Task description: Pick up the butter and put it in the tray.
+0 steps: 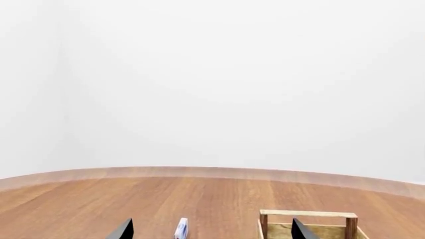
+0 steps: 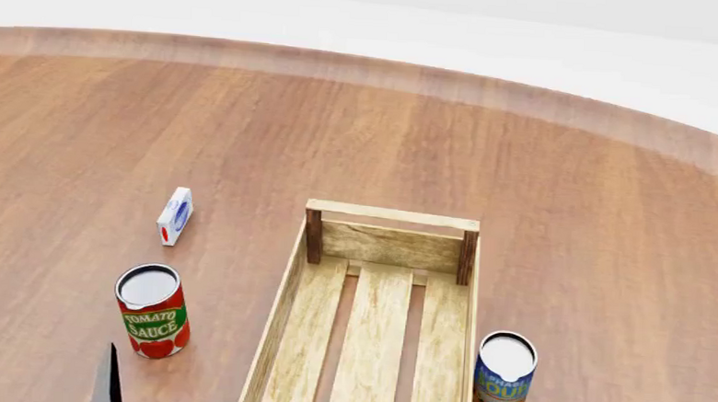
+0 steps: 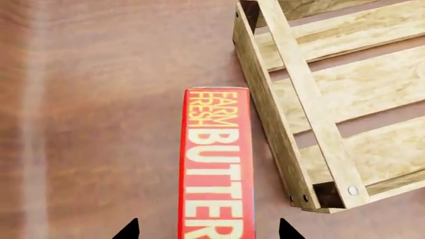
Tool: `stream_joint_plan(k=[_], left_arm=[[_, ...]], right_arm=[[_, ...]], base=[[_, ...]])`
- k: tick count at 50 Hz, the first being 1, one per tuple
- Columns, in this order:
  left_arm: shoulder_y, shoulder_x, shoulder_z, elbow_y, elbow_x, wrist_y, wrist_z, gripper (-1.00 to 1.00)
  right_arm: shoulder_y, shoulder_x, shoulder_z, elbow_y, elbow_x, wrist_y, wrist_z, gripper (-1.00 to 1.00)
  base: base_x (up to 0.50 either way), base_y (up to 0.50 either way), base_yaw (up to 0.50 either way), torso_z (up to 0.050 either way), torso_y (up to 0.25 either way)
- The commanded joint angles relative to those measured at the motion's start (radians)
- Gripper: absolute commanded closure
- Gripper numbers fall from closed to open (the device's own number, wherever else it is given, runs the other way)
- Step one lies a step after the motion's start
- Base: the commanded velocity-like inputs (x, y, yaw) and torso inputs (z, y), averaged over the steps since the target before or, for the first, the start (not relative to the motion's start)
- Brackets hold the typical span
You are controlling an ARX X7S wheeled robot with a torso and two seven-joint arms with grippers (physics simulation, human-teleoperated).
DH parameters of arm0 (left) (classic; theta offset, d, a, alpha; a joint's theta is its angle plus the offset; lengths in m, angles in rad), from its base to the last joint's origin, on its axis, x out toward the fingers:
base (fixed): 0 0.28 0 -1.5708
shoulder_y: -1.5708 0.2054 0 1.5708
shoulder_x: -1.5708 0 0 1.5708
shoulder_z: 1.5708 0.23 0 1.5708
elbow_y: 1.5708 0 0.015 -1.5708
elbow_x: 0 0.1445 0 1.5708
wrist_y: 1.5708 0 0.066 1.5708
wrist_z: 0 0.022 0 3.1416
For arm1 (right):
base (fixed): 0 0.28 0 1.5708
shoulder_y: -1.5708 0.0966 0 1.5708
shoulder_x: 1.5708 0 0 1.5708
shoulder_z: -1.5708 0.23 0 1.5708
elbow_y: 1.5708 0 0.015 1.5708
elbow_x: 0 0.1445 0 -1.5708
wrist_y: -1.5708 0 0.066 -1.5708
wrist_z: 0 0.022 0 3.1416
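Now the butter (image 3: 216, 164) runs off-frame between the spread right claw (image 3: 208, 231), tray (image 3: 265, 107) alongside; left claw (image 1: 211, 230) released.

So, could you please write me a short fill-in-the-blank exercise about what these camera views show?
1. The butter lies on the table ______ the tray, not in it.
2. The can left of the tray is labelled tomato ______.
3. The right gripper has its fingertips on either side of the ______.
4. The number of cans standing on the table is ______.

Missing words: beside; sauce; butter; two
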Motion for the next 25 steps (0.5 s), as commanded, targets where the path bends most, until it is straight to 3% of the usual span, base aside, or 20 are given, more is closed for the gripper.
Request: stream_joint_plan(k=[1, 25], left_arm=[[-0.004, 0.017, -0.029, -0.011, 0.02, 0.009, 0.024, -1.0], [-0.007, 0.013, -0.017, -0.019, 0.025, 0.011, 0.016, -1.0]], right_arm=[[-0.034, -0.032, 0.003, 0.039, -0.022, -0.051, -0.031, -1.0], [-0.061, -0.025, 0.001, 0.082, -0.038, -0.081, -0.011, -1.0]], base=[[0.0, 0.0, 0.0, 0.0, 0.0], [0.0, 0.0, 0.0, 0.0, 0.0]])
